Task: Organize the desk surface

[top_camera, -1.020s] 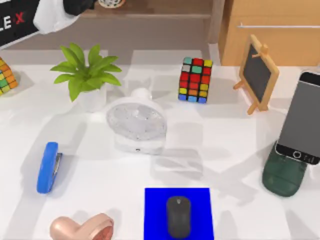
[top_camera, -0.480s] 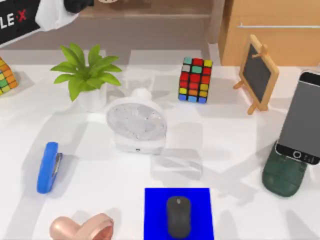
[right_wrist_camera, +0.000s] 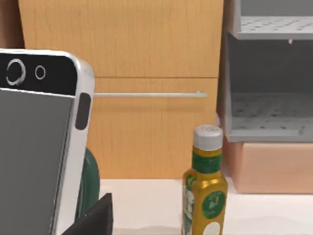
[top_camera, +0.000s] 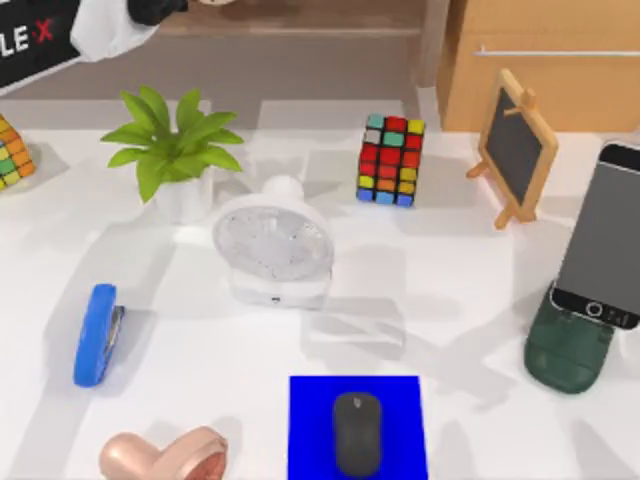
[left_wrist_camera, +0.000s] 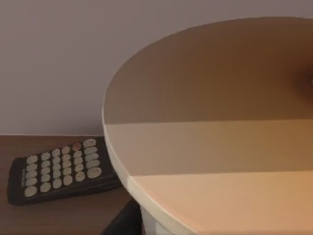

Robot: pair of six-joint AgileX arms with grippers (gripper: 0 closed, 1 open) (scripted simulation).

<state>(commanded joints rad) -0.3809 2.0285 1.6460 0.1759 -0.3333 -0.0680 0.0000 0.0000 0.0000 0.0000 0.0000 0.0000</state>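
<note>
The desk surface (top_camera: 470, 290) is a broad white tabletop. On it, a black mouse (top_camera: 357, 432) lies on a blue mat (top_camera: 310, 425) at the front edge. A white fan (top_camera: 272, 250) stands mid-table, and behind it are a potted plant (top_camera: 175, 145) and a colour cube (top_camera: 392, 160). A blue stapler (top_camera: 97, 335) lies at the left. My left arm (top_camera: 110, 30) is up in the far left corner, off the desk. A dark edge of my right gripper (right_wrist_camera: 95, 218) shows close to the phone (right_wrist_camera: 34, 147).
A small easel chalkboard (top_camera: 515, 148) and a phone (top_camera: 605, 235) on a green stand (top_camera: 568, 350) stand at the right, before a tan cabinet (top_camera: 545, 60). A pink object (top_camera: 165, 455) lies front left, and a second cube (top_camera: 10, 150) is at the left edge. A yellow bottle (right_wrist_camera: 205, 186) stands by the cabinet.
My left arm has drawn slightly farther up into the far left corner. The things on the desk have not moved.
</note>
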